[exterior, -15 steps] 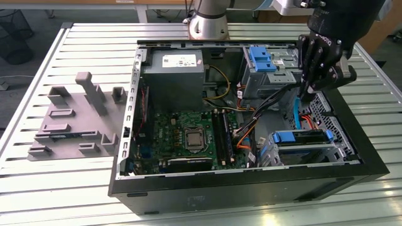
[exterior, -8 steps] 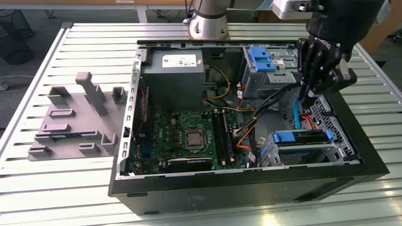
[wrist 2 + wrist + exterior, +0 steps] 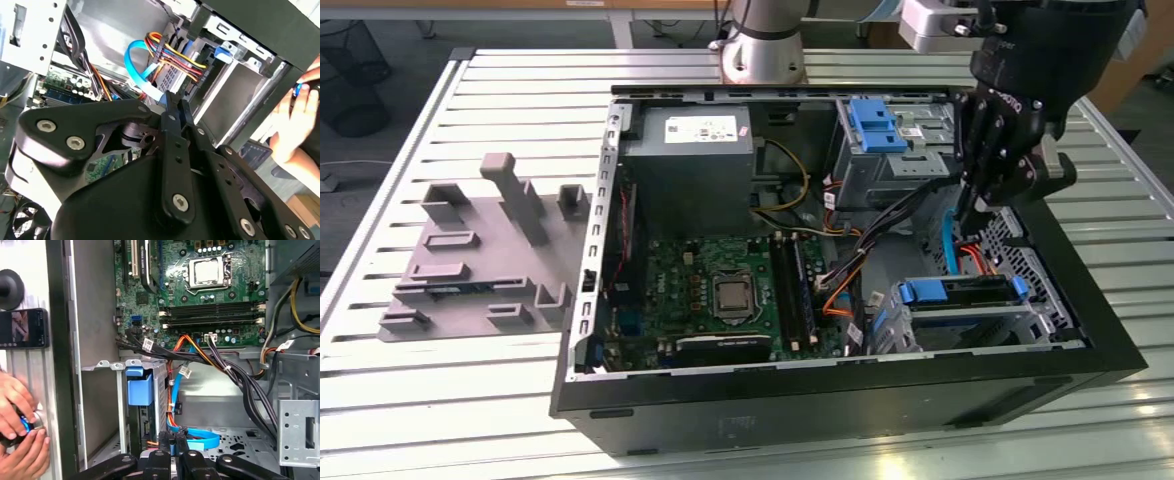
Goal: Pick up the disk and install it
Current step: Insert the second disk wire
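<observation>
Inside the open computer case (image 3: 1107,350), my claw (image 3: 983,205) hangs with its 2 fingers closed on the blue cable, just above the disk (image 3: 961,292) lying flat in its bay.

Arm reaches down from above, claw (image 3: 983,205) pointing downward at exterior view's right. Fingers (image 3: 175,107) nearly together, blue cable between. Person's hands (image 3: 17,435) in first wrist view.
</observation>
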Motion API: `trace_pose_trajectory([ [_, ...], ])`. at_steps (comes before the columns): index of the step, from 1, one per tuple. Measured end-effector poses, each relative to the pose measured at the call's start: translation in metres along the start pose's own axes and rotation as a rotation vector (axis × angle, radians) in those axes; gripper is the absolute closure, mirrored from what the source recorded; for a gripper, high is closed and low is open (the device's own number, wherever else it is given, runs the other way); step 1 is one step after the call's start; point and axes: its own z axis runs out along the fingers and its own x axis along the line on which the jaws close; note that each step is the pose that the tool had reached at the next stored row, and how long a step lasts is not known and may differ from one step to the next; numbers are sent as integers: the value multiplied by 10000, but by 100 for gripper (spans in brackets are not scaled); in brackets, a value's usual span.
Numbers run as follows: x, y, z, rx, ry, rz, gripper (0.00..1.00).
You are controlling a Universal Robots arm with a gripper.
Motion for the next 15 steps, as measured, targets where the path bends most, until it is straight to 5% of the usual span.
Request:
trace_pose_trajectory([
  [3,41,-5,26,-16,-234,12,84],
  [6,112,-8,68,-24,-372,19,84],
  [10,163,-13,119,-56,-389,13,84],
  [15,170,-67,148,-222,-378,-17,84],
])
